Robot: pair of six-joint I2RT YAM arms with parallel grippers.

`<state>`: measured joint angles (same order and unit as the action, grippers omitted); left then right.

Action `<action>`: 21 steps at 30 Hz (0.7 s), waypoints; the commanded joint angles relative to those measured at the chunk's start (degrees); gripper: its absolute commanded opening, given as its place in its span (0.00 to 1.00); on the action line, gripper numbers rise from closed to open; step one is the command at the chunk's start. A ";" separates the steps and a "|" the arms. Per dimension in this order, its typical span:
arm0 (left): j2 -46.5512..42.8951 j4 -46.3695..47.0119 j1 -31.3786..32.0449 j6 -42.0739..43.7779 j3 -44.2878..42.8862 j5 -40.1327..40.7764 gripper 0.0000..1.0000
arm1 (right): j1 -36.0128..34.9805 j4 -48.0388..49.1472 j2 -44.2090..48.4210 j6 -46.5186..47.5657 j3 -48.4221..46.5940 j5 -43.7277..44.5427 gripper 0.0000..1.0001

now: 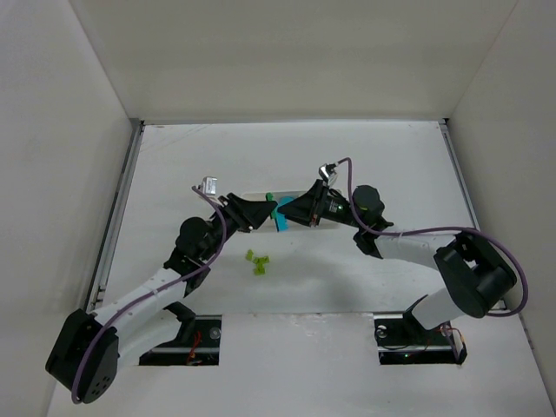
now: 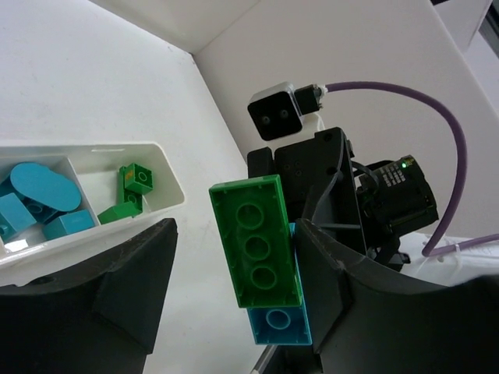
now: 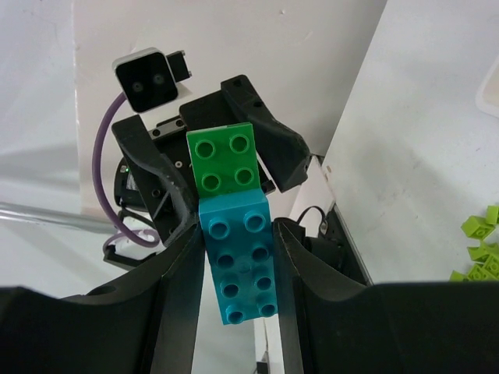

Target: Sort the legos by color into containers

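A cyan lego (image 3: 238, 265) with a dark green lego (image 3: 226, 160) stuck on its far end is held above the table. My right gripper (image 3: 238, 234) is shut on the cyan one, both fingers pressing its sides. My left gripper (image 2: 234, 234) faces it, open around the green lego (image 2: 261, 241). Its right finger (image 2: 331, 273) touches the brick, while the left finger (image 2: 140, 288) stands well clear. The white tray (image 2: 160, 167) of containers holds cyan pieces (image 2: 39, 187) in one compartment and green bricks (image 2: 132, 183) in the end one. From above, both grippers meet over the tray (image 1: 282, 217).
Pale yellow-green legos (image 1: 258, 261) lie loose on the table just in front of the tray, also seen as the yellow-green legos (image 3: 479, 249) at the right wrist view's edge. White walls enclose the table on three sides.
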<state>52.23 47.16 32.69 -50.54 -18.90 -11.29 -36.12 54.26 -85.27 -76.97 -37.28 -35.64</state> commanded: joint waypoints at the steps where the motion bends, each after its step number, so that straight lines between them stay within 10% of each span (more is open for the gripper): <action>1: -0.02 4.61 -0.39 -2.45 -2.99 1.44 0.56 | -0.57 4.54 -0.86 0.33 -0.69 -0.57 0.28; 21: 3.32 8.21 -0.39 -6.76 -3.34 -0.05 0.37 | -0.58 7.79 -1.82 -0.46 0.45 0.04 0.27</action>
<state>56.51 50.78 32.51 -57.17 -19.64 -10.17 -36.45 55.09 -86.91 -76.99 -37.28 -35.59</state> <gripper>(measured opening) 0.391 0.427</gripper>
